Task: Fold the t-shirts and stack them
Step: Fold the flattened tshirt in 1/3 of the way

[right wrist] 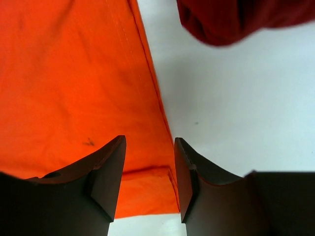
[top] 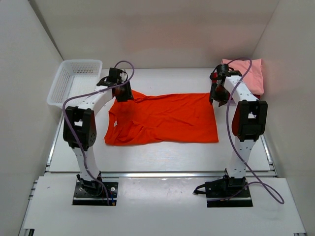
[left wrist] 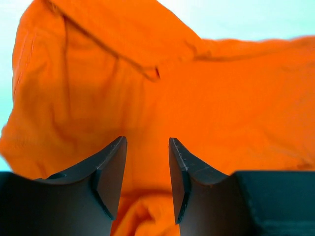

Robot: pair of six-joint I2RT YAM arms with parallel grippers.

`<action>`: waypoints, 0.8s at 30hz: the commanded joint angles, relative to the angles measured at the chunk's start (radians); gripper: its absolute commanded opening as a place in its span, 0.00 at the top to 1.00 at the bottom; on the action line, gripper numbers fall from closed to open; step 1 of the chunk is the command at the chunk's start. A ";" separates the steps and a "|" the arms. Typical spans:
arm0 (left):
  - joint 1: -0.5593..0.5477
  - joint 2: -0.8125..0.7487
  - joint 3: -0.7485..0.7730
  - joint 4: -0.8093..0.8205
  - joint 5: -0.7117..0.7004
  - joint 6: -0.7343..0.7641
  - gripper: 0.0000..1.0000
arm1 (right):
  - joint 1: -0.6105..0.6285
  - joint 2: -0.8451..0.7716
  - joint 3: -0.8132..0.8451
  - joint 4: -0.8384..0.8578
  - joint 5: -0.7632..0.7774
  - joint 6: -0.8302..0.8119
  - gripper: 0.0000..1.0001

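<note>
Across the worktop [top: 162, 157] the orange t-shirt [top: 162, 118] is lying flat; we are holding our left fingers [left wrist: 110, 172] and right fingers [right wrist: 106, 172] half open, gripping nothing, above its far corners.

Table [top: 162, 158]: orange t-shirt [top: 167, 118] (spread), pink t-shirt [top: 254, 74], basket [top: 58, 94].

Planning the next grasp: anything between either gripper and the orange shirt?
Nothing visible. The left gripper and the right gripper both hang directly over the orange shirt's far edge, jaws apart and empty, with only cloth and table below them. The dark red shirt lies beyond the right gripper, clear of the orange one.
</note>
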 commanded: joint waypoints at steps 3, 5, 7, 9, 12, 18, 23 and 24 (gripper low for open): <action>0.008 0.120 0.118 0.054 -0.111 -0.020 0.48 | 0.023 0.048 0.094 -0.042 -0.013 0.022 0.58; 0.027 0.149 0.146 0.071 -0.139 -0.029 0.47 | 0.036 0.047 0.097 -0.026 -0.023 0.016 0.58; 0.037 0.172 0.181 0.088 -0.152 -0.038 0.48 | 0.043 0.051 0.102 -0.023 -0.031 0.016 0.58; 0.051 0.200 0.207 0.095 -0.165 -0.041 0.47 | 0.045 0.062 0.106 -0.025 -0.028 0.014 0.58; 0.042 0.242 0.272 0.082 -0.196 -0.024 0.47 | 0.040 0.080 0.134 -0.032 -0.039 0.013 0.58; 0.040 0.328 0.359 0.065 -0.214 -0.026 0.47 | 0.043 0.126 0.221 -0.049 -0.036 0.008 0.58; 0.036 0.382 0.416 0.019 -0.209 -0.032 0.48 | 0.037 0.169 0.309 -0.072 -0.042 0.010 0.58; 0.028 0.379 0.413 0.016 -0.214 -0.029 0.47 | 0.030 0.183 0.339 -0.081 -0.043 0.014 0.58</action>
